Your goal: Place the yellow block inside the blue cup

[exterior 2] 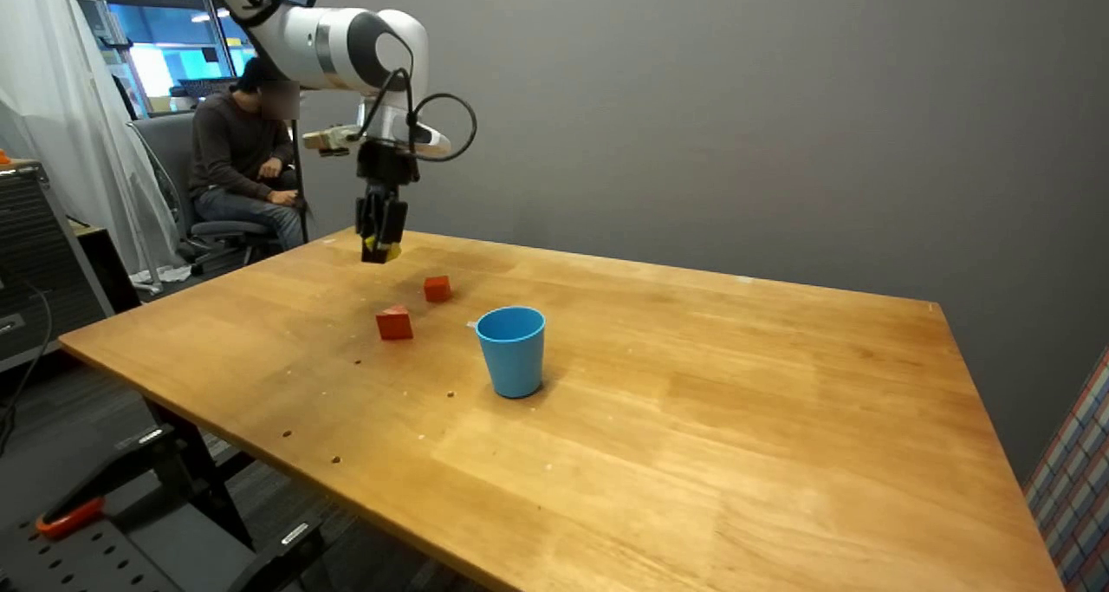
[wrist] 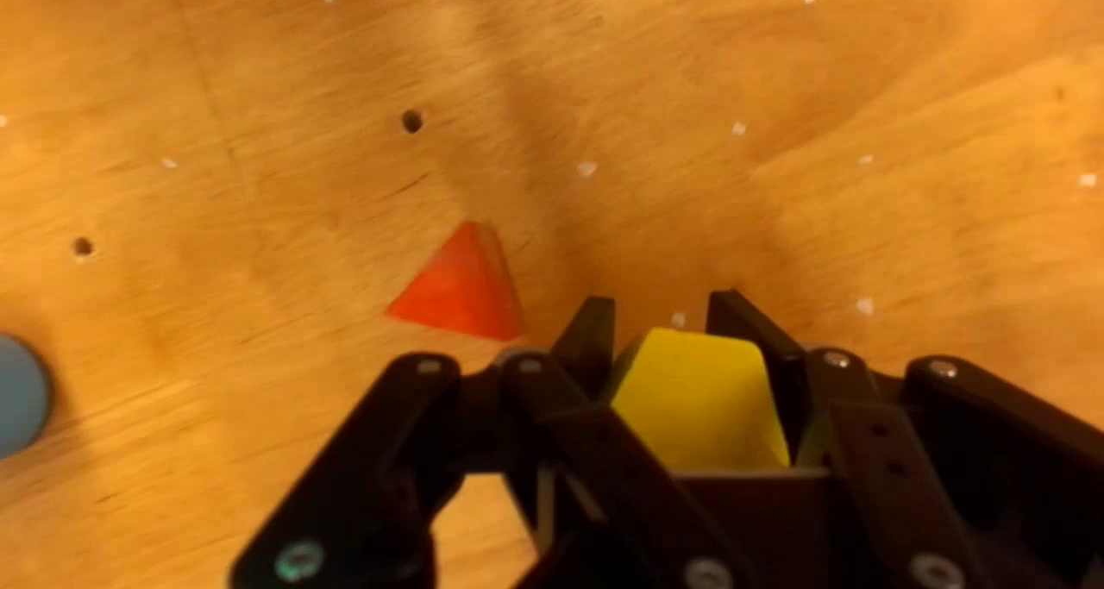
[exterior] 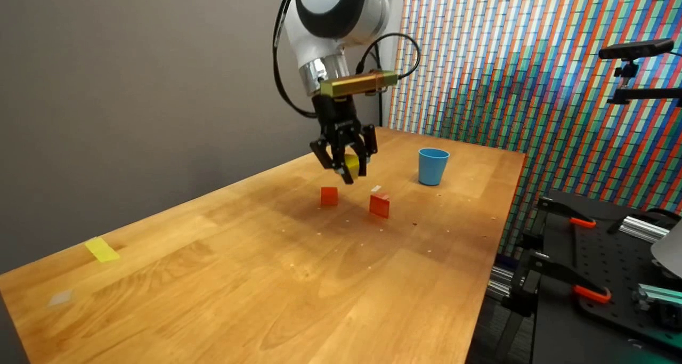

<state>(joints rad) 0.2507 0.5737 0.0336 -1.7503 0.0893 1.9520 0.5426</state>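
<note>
1. The gripper [exterior: 355, 173] grasps the yellow block [wrist: 699, 408], 2 fingers [wrist: 593, 335] against opposite sides, presumably leaving its lower end free for release.
2. They hang above the worktop [exterior 2: 736, 419], in from its edges, likely to clear the red cube [exterior 2: 437, 289] and red wedge [exterior 2: 395, 325].
3. The blue cup [exterior 2: 513, 362] stands upright, presumably to receive the block, nearer the edge by the patterned wall [exterior: 533, 60] than the cube and wedge; carrying across seems next.

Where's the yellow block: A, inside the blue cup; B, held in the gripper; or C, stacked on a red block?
B, because the wrist view shows the yellow block held in the gripper, while the blue cup stands apart from it in both exterior views.
</note>
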